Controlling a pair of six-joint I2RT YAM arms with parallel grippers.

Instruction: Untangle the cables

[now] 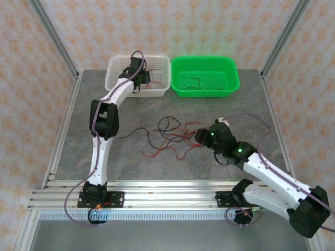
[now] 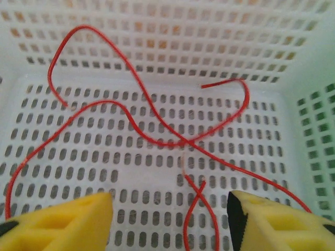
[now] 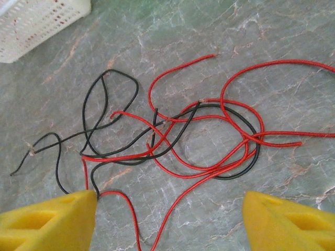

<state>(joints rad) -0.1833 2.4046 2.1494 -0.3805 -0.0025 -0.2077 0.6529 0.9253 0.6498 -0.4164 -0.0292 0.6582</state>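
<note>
Red and black insulation, very thin: the cables lie in a loose knot on the grey marbled table, about mid-table and nearer the right arm. Red and black strands cross one another several times. A black loop stands clear on the left of the knot, and a red free end lies alone on its far side.

Handling, as judged: light and limp, with little spring. A lifted strand should drape and drag its neighbours wherever crossings bind. The thin round sleeve may slip unless pinched squarely. The best hold is a free end or outlying loop where one strand lies alone, not the crowded centre.

Further red wires lie loose on the floor of the white basket at the far left. A black wire lies in the green basket just to its right.

The left gripper hangs inside the white basket, yellow pads well apart and holding nothing; a red strand lies on the floor below the gap. The right gripper hovers over the right side of the knot, jaws wide and empty. Strands show by its left pad in the image; contact cannot be told.
</note>
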